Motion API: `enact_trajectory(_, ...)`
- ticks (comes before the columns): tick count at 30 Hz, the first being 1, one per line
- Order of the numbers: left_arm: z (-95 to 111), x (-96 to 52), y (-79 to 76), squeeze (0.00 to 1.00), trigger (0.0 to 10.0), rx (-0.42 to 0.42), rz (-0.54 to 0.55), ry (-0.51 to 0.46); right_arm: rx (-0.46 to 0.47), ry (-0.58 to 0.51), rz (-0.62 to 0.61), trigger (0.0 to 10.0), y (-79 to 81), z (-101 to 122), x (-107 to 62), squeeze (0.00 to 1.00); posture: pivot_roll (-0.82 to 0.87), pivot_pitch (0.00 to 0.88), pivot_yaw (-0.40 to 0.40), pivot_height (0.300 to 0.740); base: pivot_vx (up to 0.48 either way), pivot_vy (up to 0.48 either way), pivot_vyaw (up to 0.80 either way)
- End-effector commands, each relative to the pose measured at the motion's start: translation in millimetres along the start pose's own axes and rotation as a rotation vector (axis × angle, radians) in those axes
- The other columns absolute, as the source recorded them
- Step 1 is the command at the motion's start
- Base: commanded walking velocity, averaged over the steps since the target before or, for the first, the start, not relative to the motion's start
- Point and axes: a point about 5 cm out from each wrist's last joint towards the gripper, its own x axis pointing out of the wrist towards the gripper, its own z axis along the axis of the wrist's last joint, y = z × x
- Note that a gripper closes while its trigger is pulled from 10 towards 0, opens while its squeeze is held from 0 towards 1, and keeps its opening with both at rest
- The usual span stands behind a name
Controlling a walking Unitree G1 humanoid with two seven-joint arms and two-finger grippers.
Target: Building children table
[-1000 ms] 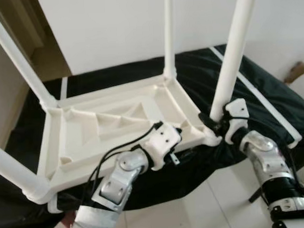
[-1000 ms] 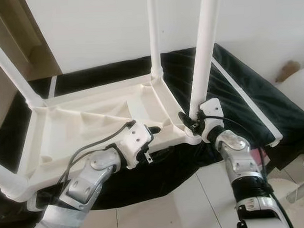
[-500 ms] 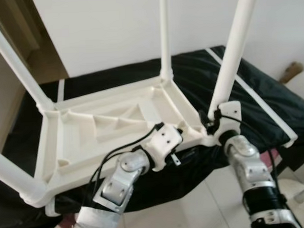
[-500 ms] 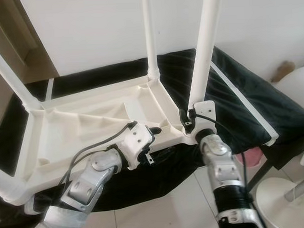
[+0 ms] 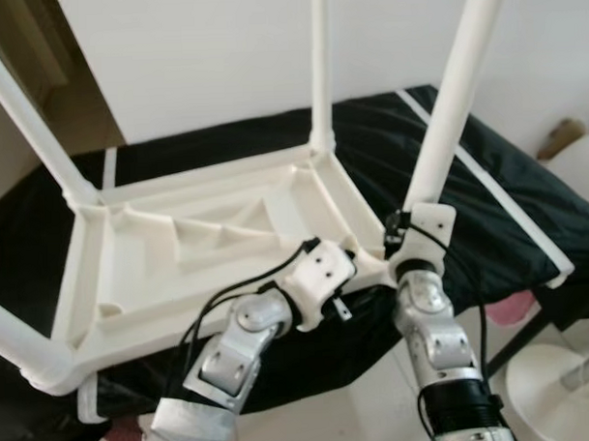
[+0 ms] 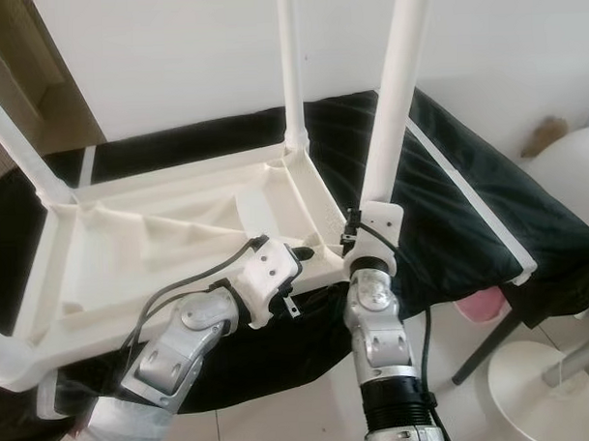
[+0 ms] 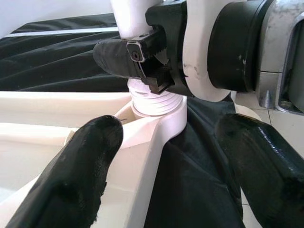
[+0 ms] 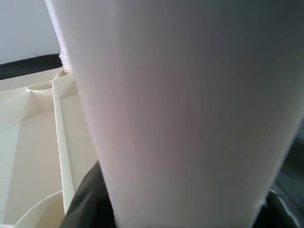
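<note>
Upturned white plastic children's table lies on black cloth-covered desk, near right corner overhanging front edge. Right gripper has swung under, now upright, jaws clamped at base of near-right white tube leg (tightening, likely). Left gripper jaws wide open, empty, beside socket. Left wrist view reveals screw threads.

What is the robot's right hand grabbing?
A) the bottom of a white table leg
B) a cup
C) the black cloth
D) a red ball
A: the right hand is clamped around the bottom of the white table leg, right where it screws into the corner of the upside-down table.
</note>
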Motion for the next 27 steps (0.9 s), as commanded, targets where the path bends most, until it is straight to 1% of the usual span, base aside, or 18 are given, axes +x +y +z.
enact_trajectory(1,-2,0.2,3.4,0.0,10.0,0.01,0.053,0.009,0.049,0.166,-0.003,10.0,2.8,-27,-7.8,0.0,-0.03,0.0,0.047,0.74,0.0,0.0,0.0)
enact_trajectory(7,-2,-0.8,2.2,0.0,10.0,0.011,0.054,0.007,0.045,0.156,-0.005,10.0,4.4,-24,-9.4,0.0,-0.03,0.0,0.044,0.74,0.0,0.0,0.0)
enact_trajectory(14,-2,-0.7,1.8,0.0,10.0,0.013,0.056,0.006,0.012,0.136,-0.009,10.0,3.8,-20,-9.2,0.01,-0.03,0.0,0.043,0.74,0.0,0.0,0.0)
enact_trajectory(15,-2,-0.7,1.7,0.0,10.0,0.013,0.055,0.006,0.013,0.135,-0.008,10.0,3.0,-19,-9.4,1.0,-0.03,0.0,0.044,0.74,0.0,0.0,0.0)
enact_trajectory(20,-2,-0.7,0.8,0.0,10.0,0.013,0.053,0.008,0.016,0.117,0.013,10.0,1.7,-16,-9.4,1.0,-0.03,0.0,0.045,0.74,0.0,0.0,0.0)
enact_trajectory(23,-3,-0.5,-0.4,0.0,10.0,0.015,0.051,0.013,-0.002,0.055,0.073,10.0,-1.9,-12,-10.5,1.0,-0.03,0.0,0.041,0.74,0.0,0.0,0.0)
enact_trajectory(26,-4,-0.4,-0.3,0.0,10.0,0.015,0.052,0.014,-0.012,0.035,0.095,10.0,-4.6,-12,-11.4,1.0,-0.03,0.0,0.039,0.74,0.0,0.0,0.0)
enact_trajectory(27,-4,-0.5,-0.2,0.0,10.0,0.014,0.054,0.014,-0.016,0.025,0.123,10.0,-8.5,-13,-12.5,1.0,-0.03,0.0,0.037,0.74,0.0,0.0,0.0)
